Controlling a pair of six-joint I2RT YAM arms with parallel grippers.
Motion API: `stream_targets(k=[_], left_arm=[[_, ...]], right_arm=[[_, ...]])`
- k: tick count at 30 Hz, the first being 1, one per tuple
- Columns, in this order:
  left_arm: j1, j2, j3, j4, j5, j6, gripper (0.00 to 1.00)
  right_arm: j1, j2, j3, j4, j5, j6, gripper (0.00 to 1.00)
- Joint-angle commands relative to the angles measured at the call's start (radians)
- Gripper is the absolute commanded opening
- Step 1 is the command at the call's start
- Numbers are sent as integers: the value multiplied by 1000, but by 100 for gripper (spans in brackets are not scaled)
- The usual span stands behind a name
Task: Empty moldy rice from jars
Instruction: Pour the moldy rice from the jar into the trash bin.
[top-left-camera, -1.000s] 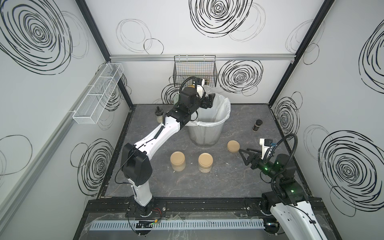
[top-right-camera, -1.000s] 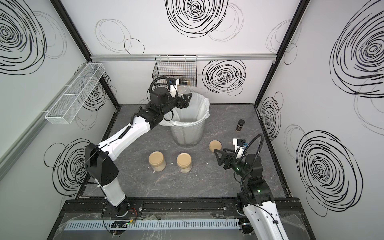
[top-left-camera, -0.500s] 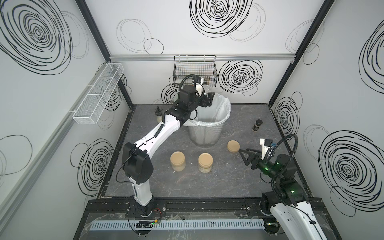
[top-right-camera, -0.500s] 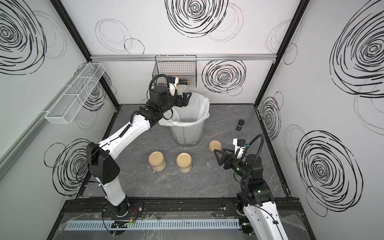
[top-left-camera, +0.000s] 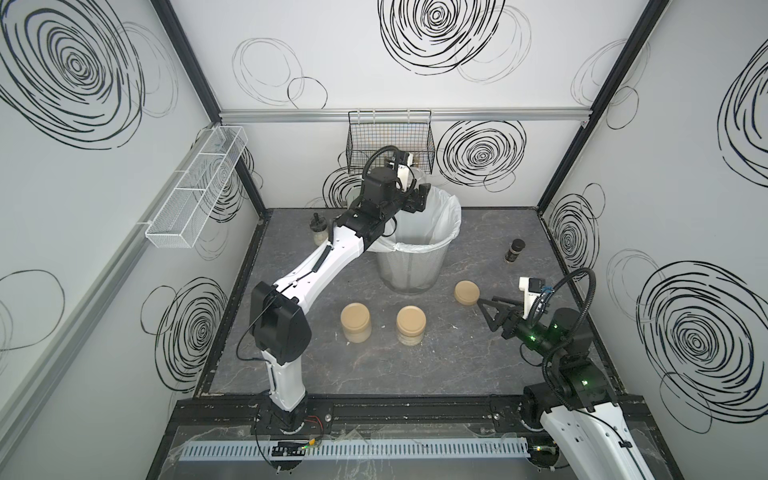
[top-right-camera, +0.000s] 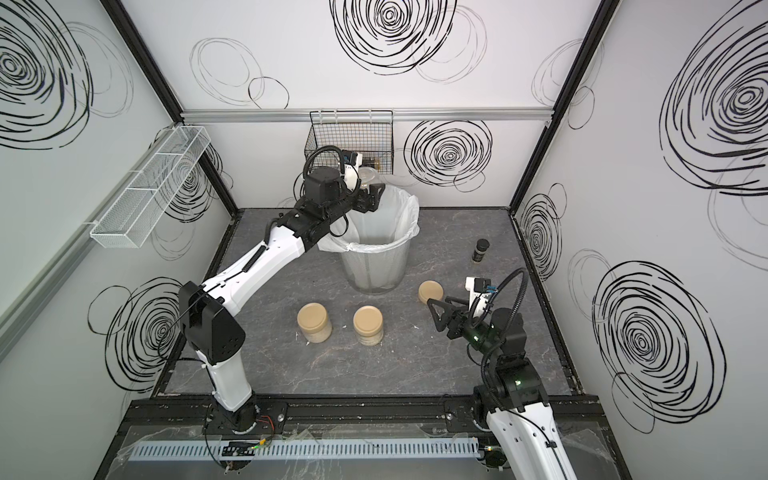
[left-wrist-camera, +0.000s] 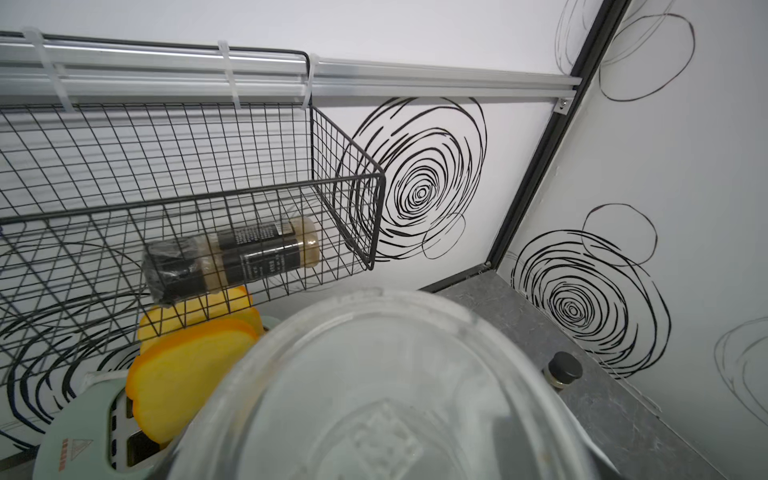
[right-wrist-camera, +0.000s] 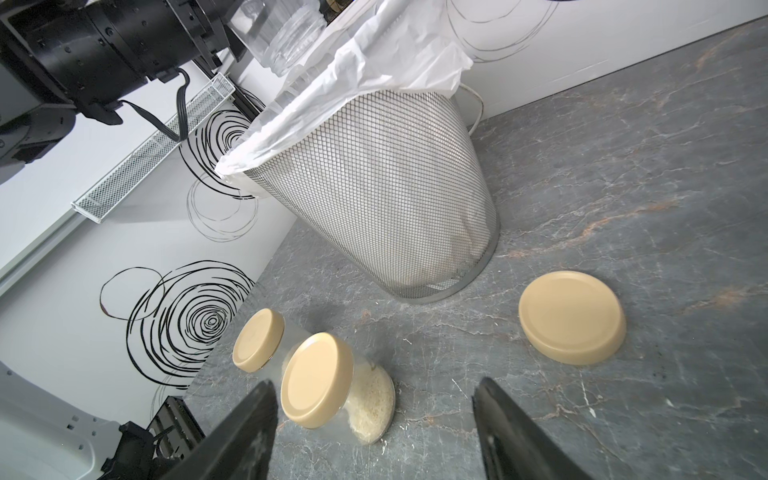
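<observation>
My left gripper (top-left-camera: 415, 198) is shut on a clear lidless jar (top-right-camera: 367, 176), held tilted over the back rim of the lined mesh bin (top-left-camera: 415, 266). The jar's glass base (left-wrist-camera: 386, 399) fills the left wrist view, and no rice shows in it. Two jars with tan lids (top-left-camera: 355, 322) (top-left-camera: 410, 325) stand in front of the bin. Moldy rice (right-wrist-camera: 372, 405) shows through the nearer one (right-wrist-camera: 320, 384). A loose tan lid (top-left-camera: 466, 293) lies flat to the right of the bin. My right gripper (top-left-camera: 490, 311) hangs open and empty just right of that lid (right-wrist-camera: 571, 318).
A small black-stoppered bottle (top-left-camera: 319, 230) stands left of the bin. A dark-capped shaker (top-left-camera: 514, 251) stands at the back right. A black wire basket (top-left-camera: 390, 141) on the back wall holds a spice bottle (left-wrist-camera: 232, 257). A white mesh shelf (top-left-camera: 195, 191) hangs on the left wall.
My left gripper has shifted slightly toward the back wall with the jar over the bin. The right arm has not moved.
</observation>
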Motion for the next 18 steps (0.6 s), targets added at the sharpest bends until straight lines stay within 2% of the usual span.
stream_targets(k=[1, 4, 7, 13, 18], left_arm=[[33, -26, 45, 85, 30, -34, 64], [24, -77, -42, 164, 64, -69, 64], [41, -128, -131, 260, 132, -176, 64], [86, -186, -205, 377, 270, -381, 64], [101, -237, -288, 517, 357, -544, 64]], right_arm=[[-1, 14, 20, 27, -13, 10, 76], [-1, 11, 18, 21, 2, 5, 76], [-1, 14, 15, 38, -6, 8, 76], [-1, 54, 69, 63, -34, -37, 75], [-1, 118, 124, 214, -87, -66, 70]])
